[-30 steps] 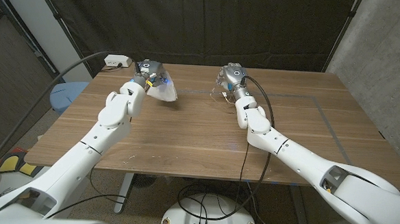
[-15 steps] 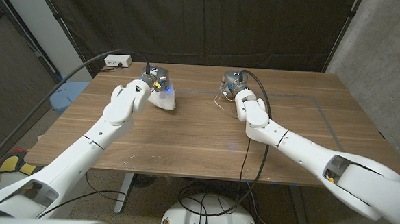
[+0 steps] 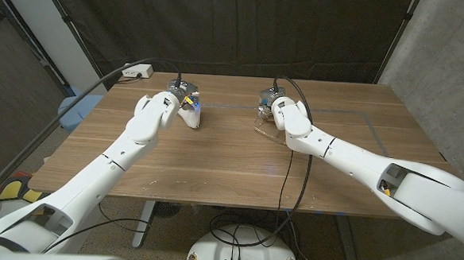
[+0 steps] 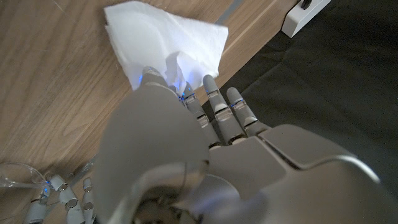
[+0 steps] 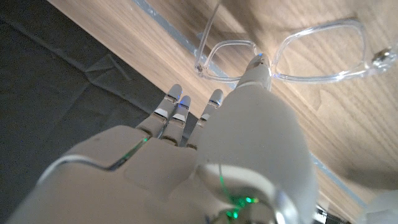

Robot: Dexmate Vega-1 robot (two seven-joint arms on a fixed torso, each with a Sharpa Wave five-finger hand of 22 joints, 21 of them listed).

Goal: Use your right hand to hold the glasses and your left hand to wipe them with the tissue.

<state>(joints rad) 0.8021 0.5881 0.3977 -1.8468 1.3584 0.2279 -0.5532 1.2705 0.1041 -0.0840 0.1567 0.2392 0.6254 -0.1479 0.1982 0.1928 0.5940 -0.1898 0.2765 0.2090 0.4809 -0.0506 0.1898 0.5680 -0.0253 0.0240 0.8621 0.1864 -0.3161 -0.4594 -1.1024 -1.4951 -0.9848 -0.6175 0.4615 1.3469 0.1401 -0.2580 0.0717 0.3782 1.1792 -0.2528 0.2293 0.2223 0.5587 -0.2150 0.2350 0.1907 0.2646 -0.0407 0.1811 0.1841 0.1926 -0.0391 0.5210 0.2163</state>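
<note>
My right hand holds the clear-framed glasses [image 3: 265,125] just over the wooden table. In the right wrist view one fingertip of my right hand [image 5: 249,137] touches the bridge of the glasses [image 5: 320,53]; the other fingers reach past them, apart. My left hand [image 3: 178,91] pinches a raised fold of the white tissue [image 3: 191,117], whose lower part hangs over the table. The left wrist view shows the tissue [image 4: 155,37] held above the wood by the fingertips of my left hand [image 4: 186,143].
A white power strip [image 3: 136,71] sits at the table's back left corner, with a dark cable running off the left edge. Thin tape lines [image 3: 375,129] mark the right half of the table [image 3: 214,169]. A black curtain hangs behind.
Both hands have come down toward the table. The tissue, held in the air before, is still held above the wood. The glasses are still in my right hand's grip, now closer to the table.
</note>
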